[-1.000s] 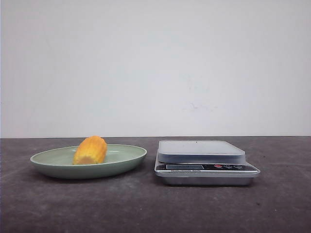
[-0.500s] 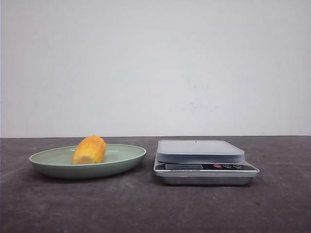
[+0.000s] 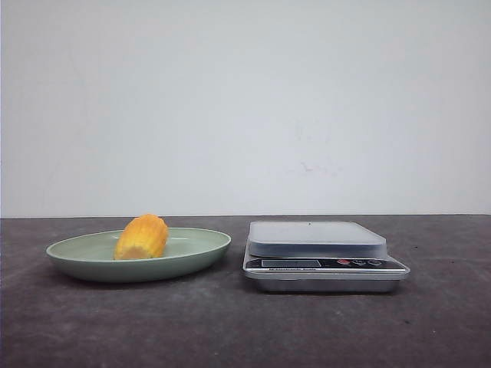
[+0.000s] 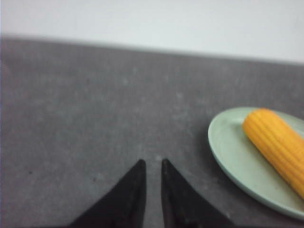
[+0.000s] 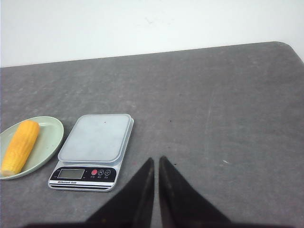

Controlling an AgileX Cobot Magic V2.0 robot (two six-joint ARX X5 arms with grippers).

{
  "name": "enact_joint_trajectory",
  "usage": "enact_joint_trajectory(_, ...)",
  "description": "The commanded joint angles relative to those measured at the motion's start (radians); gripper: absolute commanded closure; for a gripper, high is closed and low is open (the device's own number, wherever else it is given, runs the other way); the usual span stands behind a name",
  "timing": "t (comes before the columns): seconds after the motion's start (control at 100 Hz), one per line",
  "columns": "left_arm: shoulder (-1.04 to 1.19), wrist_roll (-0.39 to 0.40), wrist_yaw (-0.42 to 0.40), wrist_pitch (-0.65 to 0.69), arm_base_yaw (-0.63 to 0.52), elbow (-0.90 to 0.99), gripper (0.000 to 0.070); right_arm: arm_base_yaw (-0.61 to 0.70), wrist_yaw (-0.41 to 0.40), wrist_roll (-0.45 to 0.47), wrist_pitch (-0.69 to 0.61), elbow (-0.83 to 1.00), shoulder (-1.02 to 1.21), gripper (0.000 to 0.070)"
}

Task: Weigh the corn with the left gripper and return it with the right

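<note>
The corn (image 3: 142,238), a short yellow-orange cob, lies on the green plate (image 3: 77,258) at the left of the dark table. A silver scale (image 3: 318,239) stands right of the plate, and nothing rests on its platform. Neither gripper shows in the front view. In the left wrist view, my left gripper (image 4: 152,162) is empty over bare table, its black fingers nearly together, with the corn (image 4: 278,145) and plate (image 4: 228,152) off to one side. In the right wrist view, my right gripper (image 5: 156,159) is shut and empty beside the scale (image 5: 95,137), with the corn (image 5: 20,147) beyond it.
A plain white wall stands behind the table. The table's far edge and a rounded corner (image 5: 289,45) show in the right wrist view. The scale's display and buttons (image 5: 83,174) face the robot.
</note>
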Motion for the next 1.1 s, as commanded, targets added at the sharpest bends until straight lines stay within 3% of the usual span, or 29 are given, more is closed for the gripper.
enact_joint_trajectory(0.0, -0.003, 0.019, 0.000, 0.013, 0.002, -0.016, 0.0684, -0.001, 0.001, 0.011, 0.011, 0.013, -0.003, 0.0689)
enact_joint_trajectory(0.69, -0.003, 0.019, 0.000, 0.025, 0.002, -0.016, 0.0684, -0.001, 0.001, 0.010, 0.011, 0.014, -0.003, 0.0689)
enact_joint_trajectory(0.78, -0.003, 0.019, 0.000, 0.025, 0.002, -0.016, 0.0684, -0.013, 0.029, -0.107, 0.018, 0.013, -0.012, 0.0688)
enact_joint_trajectory(0.9, -0.003, 0.019, 0.000, 0.025, 0.002, -0.016, 0.0684, -0.061, 0.034, -0.154, 0.179, -0.037, -0.036, 0.0688)
enact_joint_trajectory(1.09, -0.003, 0.019, 0.000, 0.025, 0.002, -0.016, 0.0684, -0.155, 0.024, -0.225, 0.617, -0.275, -0.083, 0.0688)
